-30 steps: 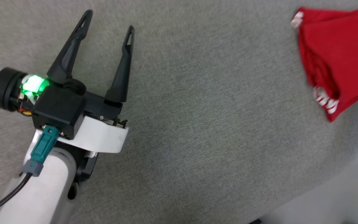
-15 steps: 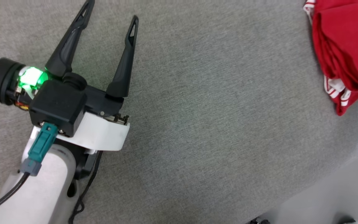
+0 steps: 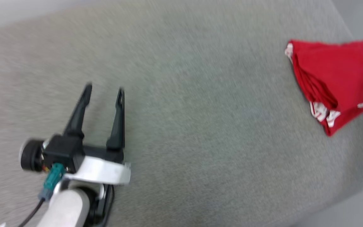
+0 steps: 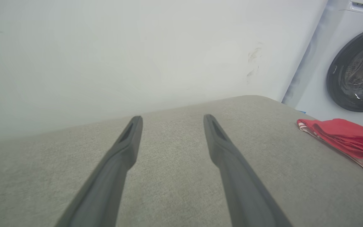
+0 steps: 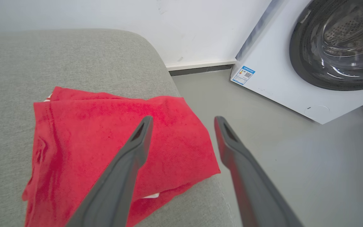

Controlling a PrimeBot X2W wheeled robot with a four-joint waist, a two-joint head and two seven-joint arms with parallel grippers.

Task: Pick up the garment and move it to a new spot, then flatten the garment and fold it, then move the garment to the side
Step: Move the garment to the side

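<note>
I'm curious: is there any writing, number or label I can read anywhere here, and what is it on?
No text reads clearly.
Blue-and-white sticker on the white front-loading washing machine: a code square and print, too small to read.
Folded red garment on the grey fabric surface: red-white striped trim shows, no letters or numbers.

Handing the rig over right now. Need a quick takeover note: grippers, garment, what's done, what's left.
Left gripper: open, empty, over the bare grey cushion.
Right gripper: open, empty, above the garment; contact cannot be told.
Garment: folded into a compact stack at the cushion's right edge, on the washing machine side.
Done: the fold, and apparently the move to the side.
Left: probably only pulling the arms back. The fold looks slightly uneven, so check it.
</note>
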